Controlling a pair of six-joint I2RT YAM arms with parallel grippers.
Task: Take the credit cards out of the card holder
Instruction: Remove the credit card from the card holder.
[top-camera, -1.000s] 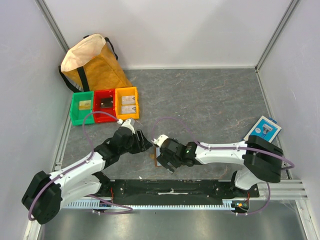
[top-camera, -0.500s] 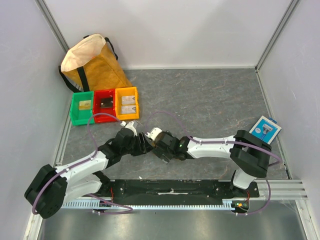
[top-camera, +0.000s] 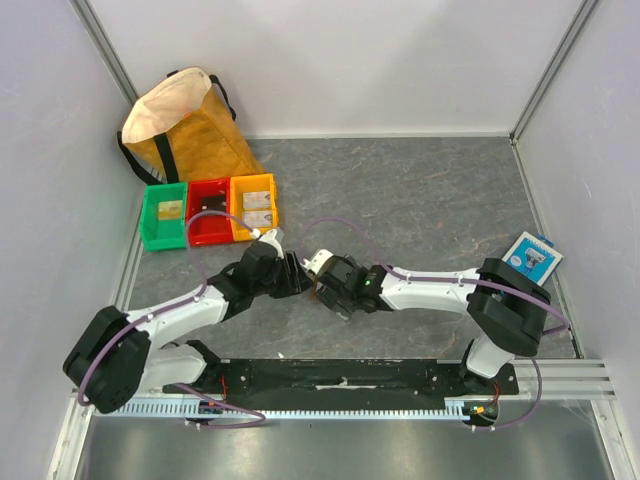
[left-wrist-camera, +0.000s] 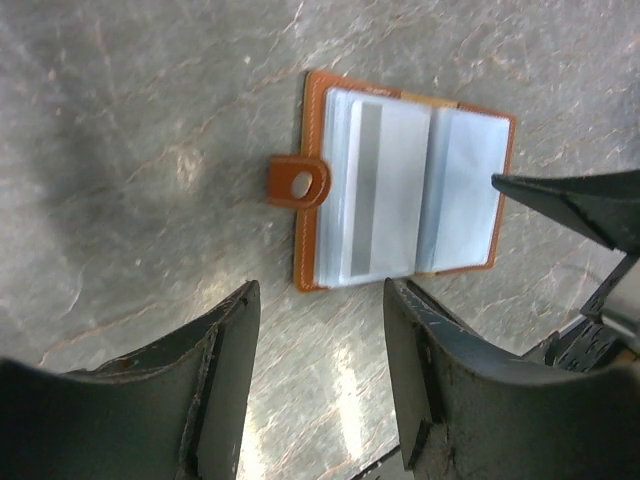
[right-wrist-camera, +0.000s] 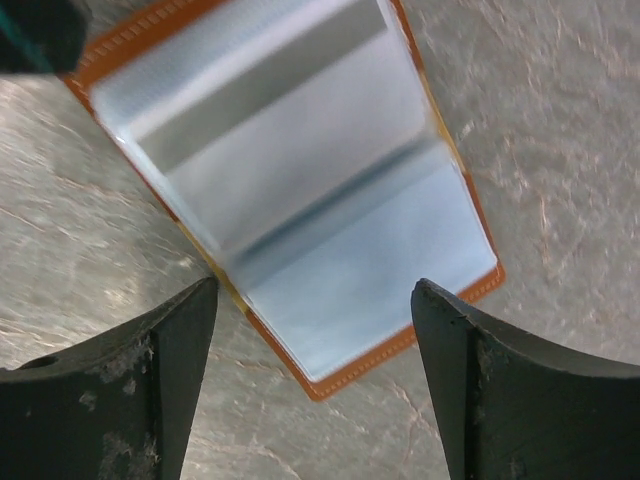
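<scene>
The card holder (left-wrist-camera: 405, 180) lies open and flat on the grey table, brown rim up, pale blue sleeves showing, its snap tab (left-wrist-camera: 298, 183) at the left. A whitish credit card with a grey stripe (left-wrist-camera: 372, 190) sits in the left sleeve. My left gripper (left-wrist-camera: 322, 295) is open and empty, just short of the holder's near edge. My right gripper (right-wrist-camera: 315, 295) is open and empty, its jaws standing either side of the holder's (right-wrist-camera: 300, 200) lower page; the striped card (right-wrist-camera: 265, 105) is beyond. In the top view both grippers (top-camera: 297, 275) (top-camera: 322, 277) meet tip to tip and hide the holder.
A brown paper bag (top-camera: 185, 125) stands at the back left. Green (top-camera: 164, 217), red (top-camera: 209, 211) and orange (top-camera: 254, 206) bins sit in a row in front of it. A blue-and-white packet (top-camera: 530, 258) lies by the right wall. A black rail (top-camera: 340, 378) runs along the near edge.
Both grippers have moved away from the near edge and closer together. The right arm moved farther than the left. The holder that showed under the right gripper is now hidden in the top view.
</scene>
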